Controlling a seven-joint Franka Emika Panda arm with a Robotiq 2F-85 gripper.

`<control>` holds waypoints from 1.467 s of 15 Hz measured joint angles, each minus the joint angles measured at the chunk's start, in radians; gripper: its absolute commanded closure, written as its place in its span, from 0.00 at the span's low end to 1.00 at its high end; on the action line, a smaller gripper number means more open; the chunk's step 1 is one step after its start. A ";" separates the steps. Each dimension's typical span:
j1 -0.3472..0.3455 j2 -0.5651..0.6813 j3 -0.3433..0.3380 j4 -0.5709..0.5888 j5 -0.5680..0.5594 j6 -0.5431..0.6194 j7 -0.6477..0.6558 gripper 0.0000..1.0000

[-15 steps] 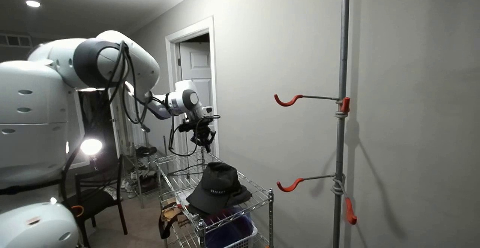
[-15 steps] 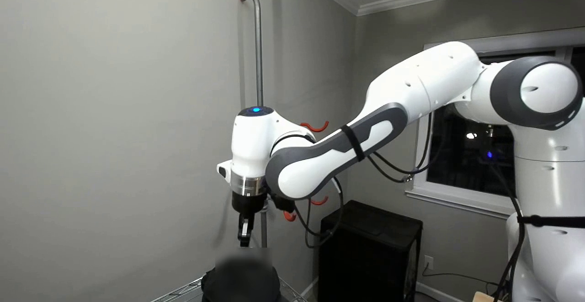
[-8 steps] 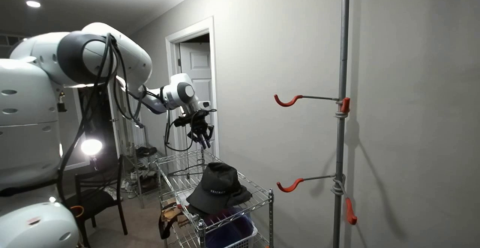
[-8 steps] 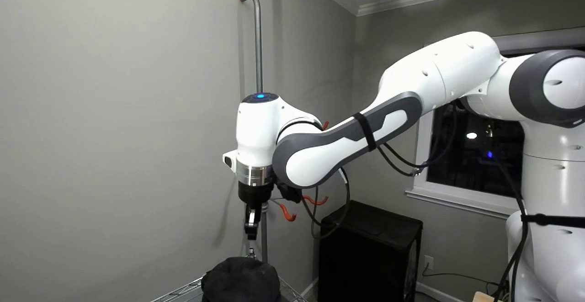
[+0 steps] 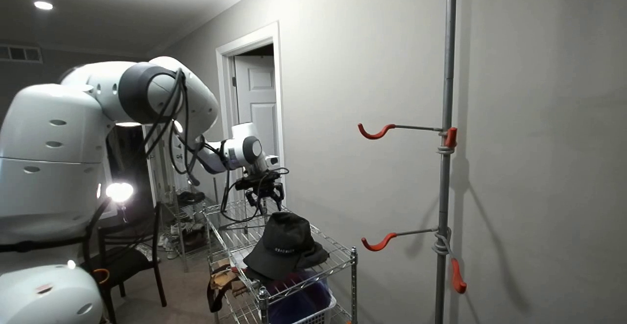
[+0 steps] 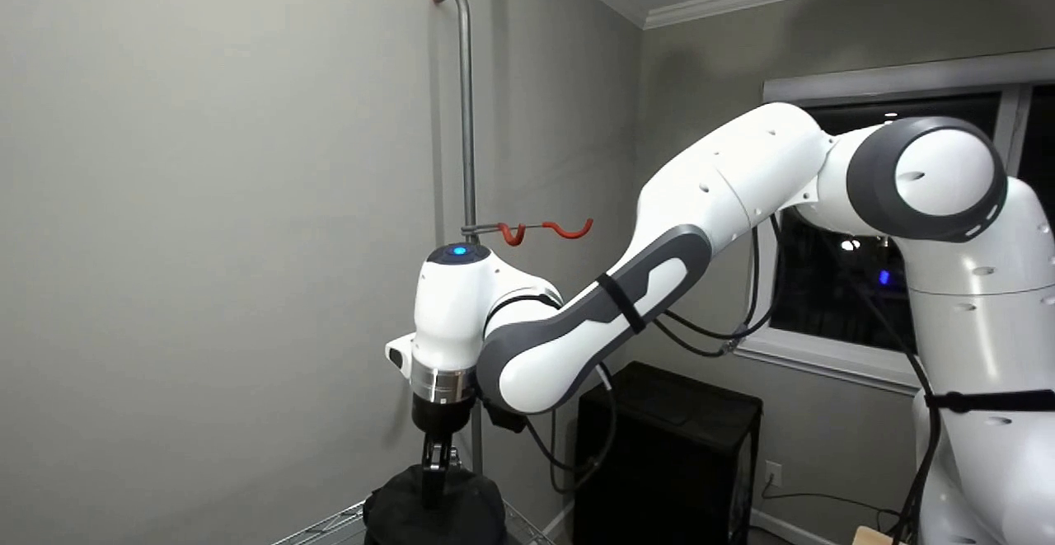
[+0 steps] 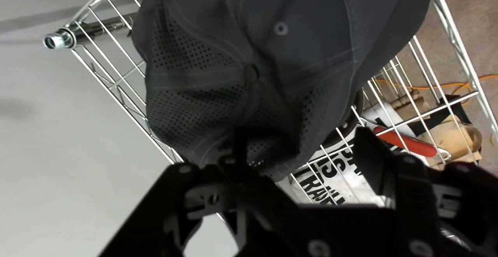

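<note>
Grey walls (image 5: 367,69) and a panelled door (image 5: 262,86) are forming the background. Amid this, the claw (image 7: 303,144) is pointing downward, its two fingers standing apart and gripping nothing. One finger is overlapping the black cap (image 7: 253,93) in the wrist view; the pictures are not showing whether it is touching the cloth. Near the fingertips, the cap is resting crown-up on the wire shelving rack (image 5: 354,260), its perforated back lying nearest the claw and its brim facing away. Stiff front panels are probably keeping the crown raised, while the metal bars are bearing its weight from beneath. Under the top wires, a white basket (image 5: 318,315), a tan bundle (image 5: 224,280) and a red handle (image 7: 412,144) are occupying the lower space, presumably being stored there so that the top is serving the cap. Farther out, red hooks (image 5: 373,136) are projecting from a metal pole (image 5: 444,191); coiled fastenings (image 5: 445,150) are apparently holding them at separate heights.

As to pose, the arm (image 6: 725,190) is arching across from its column, its forearm sloping down to an upright wrist. Consequently, the claw is hanging nearly vertical at the cap's rear side. A black strap (image 6: 621,302) is circling the forearm, seemingly keeping cables (image 5: 180,75) close to it. Beyond the arm, a black box (image 6: 668,454) is standing near the window (image 6: 824,314).
</note>
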 measured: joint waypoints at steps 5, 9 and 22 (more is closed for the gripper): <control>-0.005 0.082 0.000 0.004 0.029 0.068 -0.076 0.54; -0.013 0.098 0.000 0.008 0.047 0.071 -0.120 0.80; -0.014 0.064 0.000 0.017 0.069 0.067 -0.154 0.95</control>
